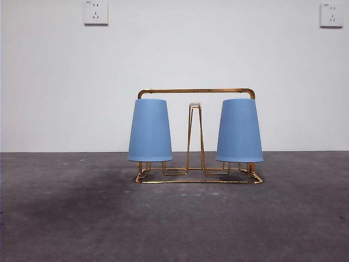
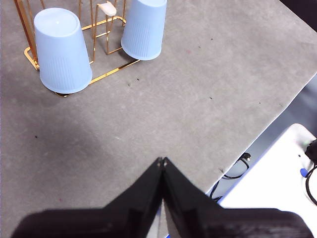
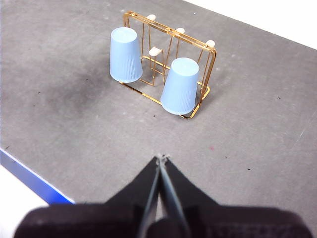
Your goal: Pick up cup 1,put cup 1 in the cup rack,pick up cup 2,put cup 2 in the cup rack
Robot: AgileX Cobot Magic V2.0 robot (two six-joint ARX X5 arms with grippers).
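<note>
The rack (image 1: 196, 91) is thin wire with a shiny gold metal finish, glinting along its base. Pale caps (image 3: 155, 50) top some pegs, matt. The 2 cups (image 1: 150, 131) (image 1: 239, 131) look like blue plastic, matt, with fine vertical ribbing on the walls and smooth flat bottoms. The table (image 1: 82, 218) is grey, matt, slightly mottled and speckled. The jaws are matt black.

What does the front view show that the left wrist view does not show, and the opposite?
Only the front view shows the white wall with two sockets and the cup rack's top bar. Only the left wrist view shows the left gripper, jaws shut, the table's edge, a cable and a white surface beyond it. Both show two blue cups upside down on the rack, one at each end, and the grey table.
</note>
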